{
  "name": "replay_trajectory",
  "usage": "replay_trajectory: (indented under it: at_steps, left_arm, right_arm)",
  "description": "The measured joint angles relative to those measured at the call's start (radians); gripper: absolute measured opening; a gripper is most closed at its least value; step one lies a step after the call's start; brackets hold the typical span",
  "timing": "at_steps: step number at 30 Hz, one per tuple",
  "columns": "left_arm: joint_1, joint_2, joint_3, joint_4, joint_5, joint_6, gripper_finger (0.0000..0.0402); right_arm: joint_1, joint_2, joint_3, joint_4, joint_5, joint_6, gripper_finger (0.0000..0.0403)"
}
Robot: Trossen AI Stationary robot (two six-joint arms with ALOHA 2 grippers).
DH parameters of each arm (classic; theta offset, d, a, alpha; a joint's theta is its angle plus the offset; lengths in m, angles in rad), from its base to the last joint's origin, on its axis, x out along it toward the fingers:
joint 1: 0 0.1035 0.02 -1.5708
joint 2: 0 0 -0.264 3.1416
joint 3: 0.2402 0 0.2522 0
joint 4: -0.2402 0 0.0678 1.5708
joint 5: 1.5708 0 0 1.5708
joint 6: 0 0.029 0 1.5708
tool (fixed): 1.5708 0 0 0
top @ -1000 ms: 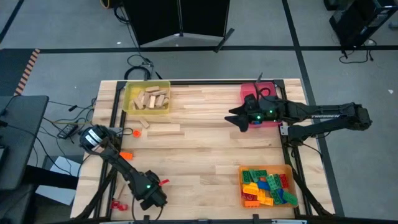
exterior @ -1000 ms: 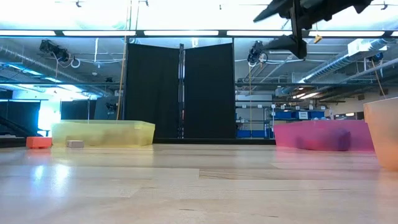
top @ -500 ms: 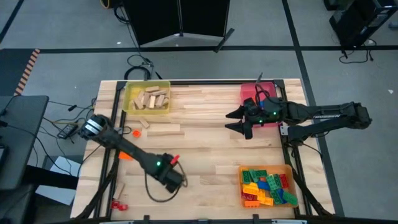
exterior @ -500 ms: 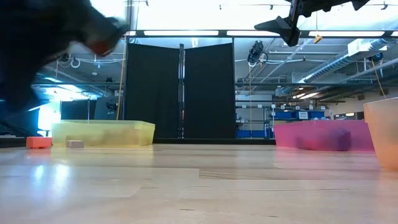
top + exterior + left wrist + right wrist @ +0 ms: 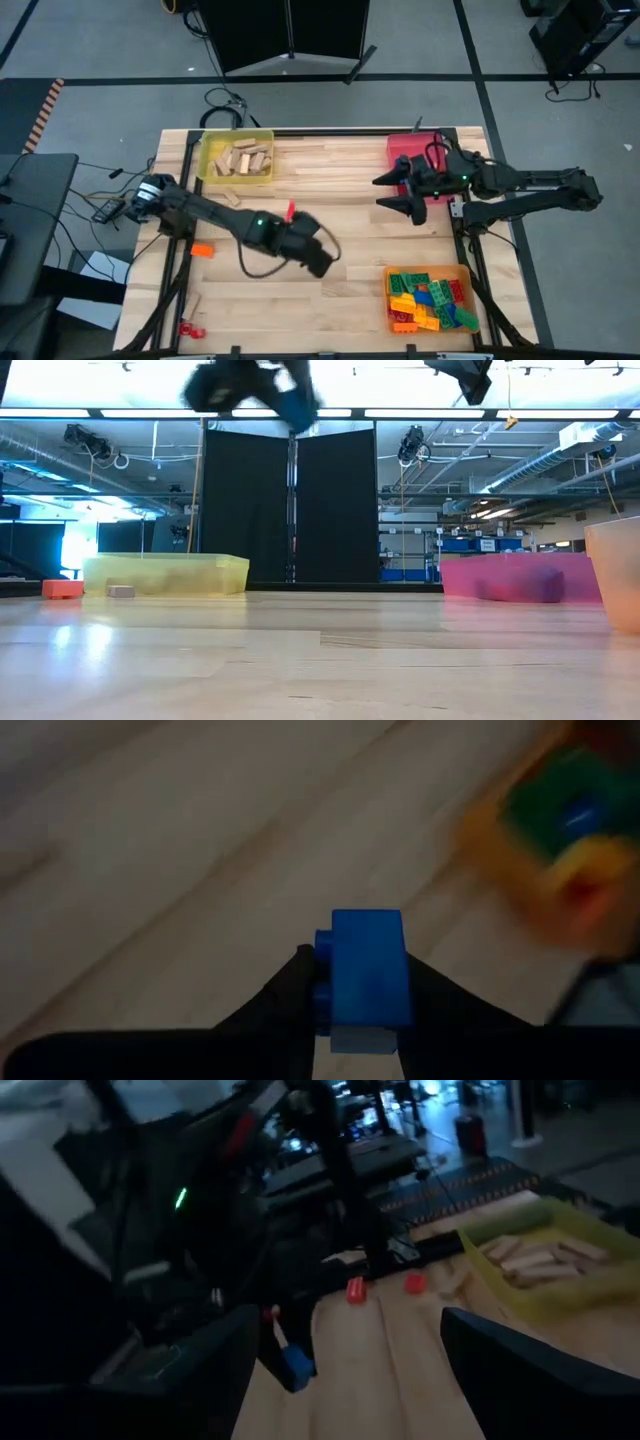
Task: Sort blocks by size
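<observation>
The pale wooden plank table (image 5: 320,215) spreads wide under both dark arms. Far corner on the left arm's side: a translucent yellow tray (image 5: 236,158) heaped with plain tan wooden blocks (image 5: 245,160). Far corner on the right arm's side, a translucent red tray (image 5: 410,150); near corner on that same side, a translucent orange tray (image 5: 428,298) crammed with studded plastic bricks in red, blue, green, orange and yellow (image 5: 430,300).

The left arm stretches long across the table toward the orange tray, nothing in its way. Its gripper (image 5: 318,260) hangs high over the middle of the bare wood, fingers clamped on a small blue studded plastic brick (image 5: 368,970). The brick stands with its long side running along the fingers, studs facing sideways toward one finger.

The right arm reaches in from its side, its gripper (image 5: 398,192) held just beside the red tray, fingers spread wide and holding nothing.

Strays remain along the left edge: an orange brick (image 5: 202,250), small red pieces (image 5: 190,327) near the front corner beside a slim tan wooden stick (image 5: 193,302), and a tan wooden block (image 5: 232,199) near the yellow tray.
</observation>
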Motion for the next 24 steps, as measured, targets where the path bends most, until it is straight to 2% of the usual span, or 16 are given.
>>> replay_trajectory:
  at_steps: [5, 8, 20, 24]
  left_arm:
    - [0.068, 0.0, 0.035, 0.214, -0.004, 0.109, 0.0104]
    - [0.107, 0.0, 0.048, 0.309, 0.036, 0.153, 0.0104]
    - [0.237, 0.0, 0.059, 0.559, 0.236, 0.265, 0.0104]
    - [0.278, 0.0, 0.059, 0.665, 0.342, 0.3, 0.0104]
  right_arm:
    - [0.031, -0.001, 0.0, -0.017, -0.034, -0.135, 0.0319]
    - [0.07, -0.001, 0.0, -0.035, -0.023, -0.196, 0.0312]
    - [0.254, -0.006, 0.0, -0.133, 0.324, -0.505, 0.0289]
    - [0.28, -0.005, 0.0, -0.137, 0.35, -0.535, 0.0294]
